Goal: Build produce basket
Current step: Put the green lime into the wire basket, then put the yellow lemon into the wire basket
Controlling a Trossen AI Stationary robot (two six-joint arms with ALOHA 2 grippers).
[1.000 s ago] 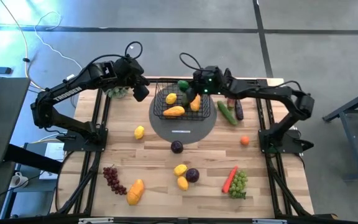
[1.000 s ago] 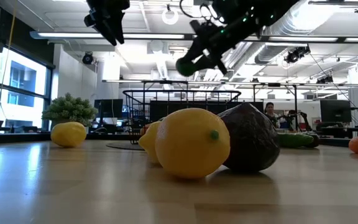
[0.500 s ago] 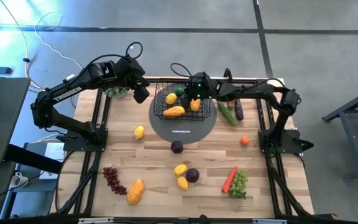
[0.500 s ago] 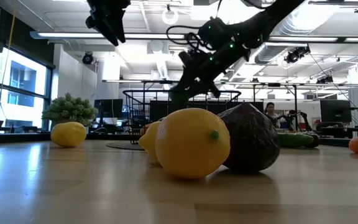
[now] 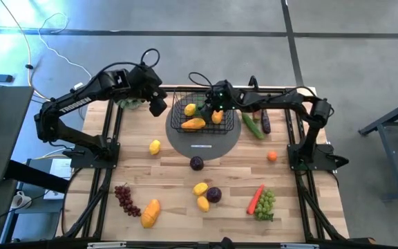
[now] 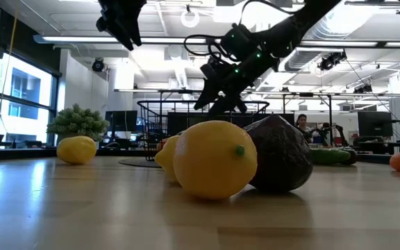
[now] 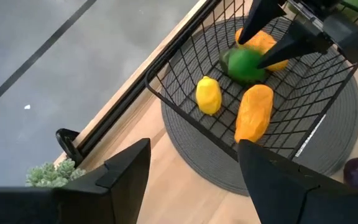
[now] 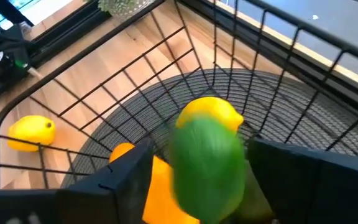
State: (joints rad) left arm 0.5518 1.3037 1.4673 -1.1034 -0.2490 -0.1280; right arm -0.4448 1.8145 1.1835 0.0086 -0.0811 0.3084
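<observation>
Green fruit [image 8: 207, 163] between right gripper's [image 8: 197, 180] fingers

Bright overhead light, blurred green fruit [image 8: 207, 165]

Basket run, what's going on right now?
The right gripper is down inside the black wire basket, its fingers spread around a round green fruit that it looks to be letting go. A lemon and a mango already lie in the basket. The left gripper hovers open, empty, beside the basket. Most of the produce is on the table, not yet loaded.
</observation>
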